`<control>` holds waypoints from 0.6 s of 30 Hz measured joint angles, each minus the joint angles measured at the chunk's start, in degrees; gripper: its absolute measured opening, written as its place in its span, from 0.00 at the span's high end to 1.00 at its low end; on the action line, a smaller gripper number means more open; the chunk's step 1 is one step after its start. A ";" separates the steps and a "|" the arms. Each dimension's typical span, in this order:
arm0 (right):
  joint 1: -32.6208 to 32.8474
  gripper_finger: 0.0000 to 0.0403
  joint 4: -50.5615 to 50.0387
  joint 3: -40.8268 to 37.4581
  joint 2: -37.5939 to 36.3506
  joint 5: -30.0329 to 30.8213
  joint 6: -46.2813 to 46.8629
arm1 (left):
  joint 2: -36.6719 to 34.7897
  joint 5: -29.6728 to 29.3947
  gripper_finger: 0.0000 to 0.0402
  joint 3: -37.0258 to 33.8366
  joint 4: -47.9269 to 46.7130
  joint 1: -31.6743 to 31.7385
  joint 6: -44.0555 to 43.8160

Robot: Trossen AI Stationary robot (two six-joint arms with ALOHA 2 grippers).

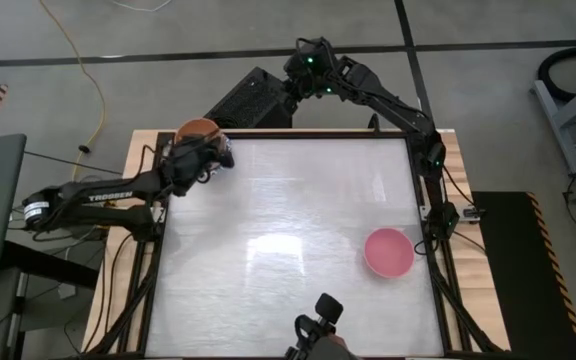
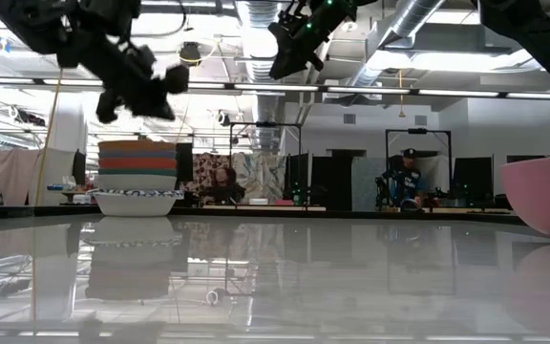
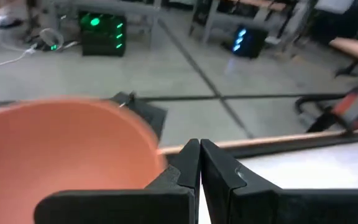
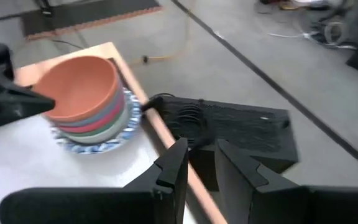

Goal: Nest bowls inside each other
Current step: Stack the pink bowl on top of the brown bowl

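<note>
Nearest you, the pink bowl (image 1: 388,251) sits alone on the table (image 1: 268,250) toward its right side. At the far left corner your stack of bowls (image 4: 89,102) stands with the orange bowl (image 3: 61,149) on top, and your left gripper (image 1: 208,152) hovers just beside it, clenched and empty. Farthest off, your right gripper (image 4: 197,158) hangs raised beyond the far edge, fingers parted around nothing.

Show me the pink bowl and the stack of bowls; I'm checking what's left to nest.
pink bowl (image 1: 388,252), high view, on its inside.
stack of bowls (image 2: 137,177), low view, on its banded side.
</note>
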 joint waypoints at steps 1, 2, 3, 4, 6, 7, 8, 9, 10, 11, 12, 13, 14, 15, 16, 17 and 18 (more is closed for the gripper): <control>0.00 0.74 0.04 0.00 0.00 -0.90 0.00 | -0.66 0.26 1.00 0.75 0.01 -0.31 0.29; 0.00 0.74 0.10 0.00 0.00 -2.48 -0.01 | -1.39 0.59 1.00 1.53 -0.21 -0.63 0.43; -0.02 0.74 0.02 0.00 -0.10 -4.46 0.21 | -2.16 0.96 1.00 2.46 -0.42 -0.99 0.45; -0.24 0.74 -0.31 -0.02 -0.26 -6.77 0.24 | -3.20 1.73 1.00 3.54 -0.49 -1.28 0.48; -0.37 0.74 -2.29 -0.02 -1.03 -11.69 0.09 | -5.61 3.45 1.00 5.98 -0.52 -1.86 0.89; -0.37 0.74 -5.12 -0.02 -1.72 -13.78 -0.80 | -6.89 4.57 1.00 7.28 -1.11 -2.08 1.59; -0.38 0.74 -8.94 -0.02 -2.31 -14.88 -2.03 | -8.23 5.76 1.00 8.56 -2.41 -2.21 2.33; -0.38 0.74 -13.61 0.01 -2.87 -15.00 -3.42 | -9.41 6.86 1.00 9.87 -4.07 -2.44 2.95; -0.49 0.74 -19.35 0.07 -3.26 -14.44 -4.82 | -10.57 8.27 1.00 11.14 -5.67 -2.57 3.19; -0.64 0.74 -25.43 0.06 -3.34 -13.63 -5.77 | -11.82 9.56 1.00 12.37 -7.53 -2.68 3.14; -0.68 0.74 -31.39 -0.19 -3.26 -12.92 -5.76 | -12.95 10.66 1.00 13.44 -9.44 -2.86 2.80; -0.70 0.74 -36.94 -0.89 -2.95 -12.46 -4.78 | -14.00 11.75 1.00 14.49 -11.41 -2.95 2.26; -0.70 0.74 -41.65 -2.03 -2.76 -12.40 -3.02 | -14.97 12.82 1.00 15.35 -13.37 -2.99 1.83; -0.68 0.74 -43.89 -3.81 -2.65 -12.13 -0.77 | -15.88 13.41 1.00 15.97 -15.35 -3.13 1.09; 0.05 0.74 -43.40 -6.87 -2.93 -10.97 2.12 | -16.75 13.90 1.00 16.39 -17.12 -3.26 0.37; 0.74 0.74 -42.51 -10.92 -4.38 -10.07 4.98 | -17.52 14.02 1.00 16.69 -18.52 -3.43 -0.20; 1.15 0.74 -41.95 -15.00 -6.27 -9.67 6.39 | -18.30 14.14 1.00 16.88 -19.66 -3.66 -0.58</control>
